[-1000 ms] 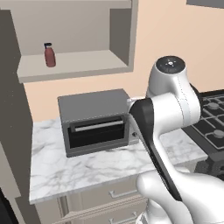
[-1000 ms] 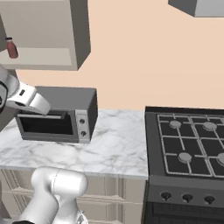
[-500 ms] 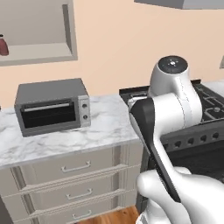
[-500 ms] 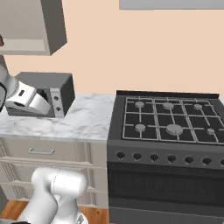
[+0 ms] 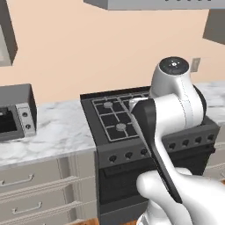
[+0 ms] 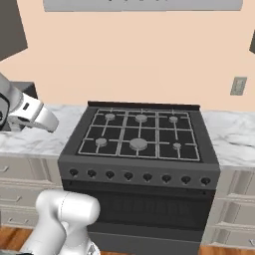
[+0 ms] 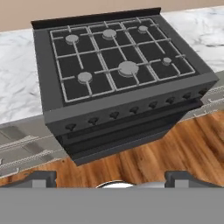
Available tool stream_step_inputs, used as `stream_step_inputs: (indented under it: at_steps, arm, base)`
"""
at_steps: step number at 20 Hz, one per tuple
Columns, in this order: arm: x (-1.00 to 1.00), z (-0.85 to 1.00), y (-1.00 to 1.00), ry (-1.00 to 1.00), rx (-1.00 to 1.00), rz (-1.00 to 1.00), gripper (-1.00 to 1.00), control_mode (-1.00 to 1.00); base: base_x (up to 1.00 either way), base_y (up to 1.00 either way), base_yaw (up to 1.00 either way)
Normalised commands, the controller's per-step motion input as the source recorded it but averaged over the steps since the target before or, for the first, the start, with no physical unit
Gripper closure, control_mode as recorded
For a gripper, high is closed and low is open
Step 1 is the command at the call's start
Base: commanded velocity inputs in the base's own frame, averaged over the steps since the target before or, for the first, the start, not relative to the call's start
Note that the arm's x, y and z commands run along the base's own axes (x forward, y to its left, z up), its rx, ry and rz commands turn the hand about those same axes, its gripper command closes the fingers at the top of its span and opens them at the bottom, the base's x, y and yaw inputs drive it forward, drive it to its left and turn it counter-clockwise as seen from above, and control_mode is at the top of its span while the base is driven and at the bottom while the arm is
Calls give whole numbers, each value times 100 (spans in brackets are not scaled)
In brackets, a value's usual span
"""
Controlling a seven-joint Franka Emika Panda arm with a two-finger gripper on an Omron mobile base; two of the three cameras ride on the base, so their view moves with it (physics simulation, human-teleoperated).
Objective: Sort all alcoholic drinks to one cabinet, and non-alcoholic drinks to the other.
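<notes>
1. Left base view: a stove (image 5: 118, 123) is faced beside a marble tabletop (image 5: 57, 132) carrying a microwave (image 5: 15, 112); where the drinks stand cannot be told.
2. Right base view: glass bottles are judged heavy, slippery and fragile, best gripped mid-body.
3. Hand view: the pincer (image 7: 107, 177) shows its tips wide apart, nothing seen held.

Black gas stove (image 6: 139, 144) set between two stretches of white marble worktop (image 5: 57, 129); grey microwave (image 5: 15, 112) on worktop left of stove; drawers (image 5: 35, 193) beneath.
</notes>
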Motion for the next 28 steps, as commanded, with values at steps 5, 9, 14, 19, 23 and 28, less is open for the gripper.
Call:
stream_step_inputs:
  at_steps: [5,9,14,19,23,28]
  arm:
    - [0,0,0,0,0,0,-100,100]
    - [0,0,0,0,0,0,-100,100]
    - [0,0,0,0,0,0,-100,100]
    - [0,0,0,0,0,0,-100,100]
    - [0,0,0,0,0,0,-100,100]
    - [0,0,0,0,0,0,-100,100]
  base:
    - [24,-100,0]
    - [29,-100,1]
    - [33,-100,2]
    - [43,-100,5]
    - [49,-99,8]
    - [40,-100,8]
